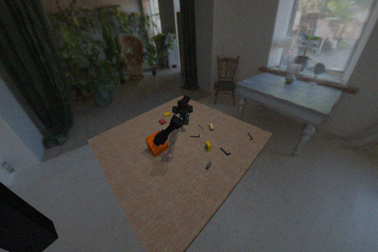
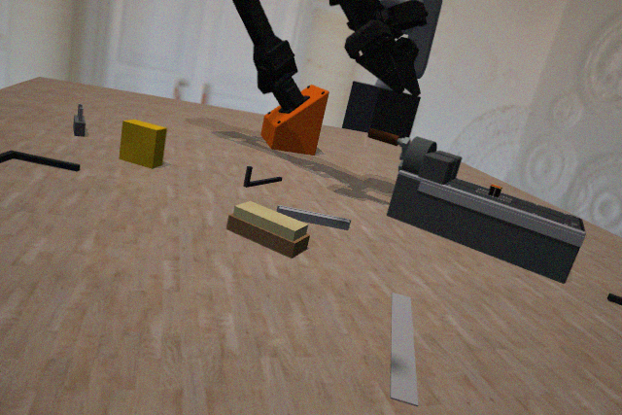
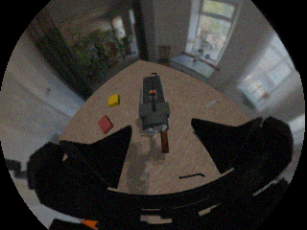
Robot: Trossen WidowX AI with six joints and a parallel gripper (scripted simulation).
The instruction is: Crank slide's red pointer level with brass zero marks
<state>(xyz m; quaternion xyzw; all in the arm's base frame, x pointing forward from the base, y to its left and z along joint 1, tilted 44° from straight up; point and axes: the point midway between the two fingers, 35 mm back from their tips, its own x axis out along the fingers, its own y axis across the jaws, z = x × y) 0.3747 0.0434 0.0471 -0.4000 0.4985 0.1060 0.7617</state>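
The grey machine stands on the table with its crank handle, a brown grip, sticking out from the wheel at its near end toward the arm's base. The red pointer shows small and orange-red on the machine's top. The brass zero marks are too small and dim to make out, so its level with them cannot be told. My gripper is open and empty. It hangs above the handle and back from it, with the handle free between the spread fingers' lines in the wrist view.
A yellow block and a red block lie on one side of the machine. On the other are a cream-and-brown block, a flat metal strip, another yellow block and several black hex keys.
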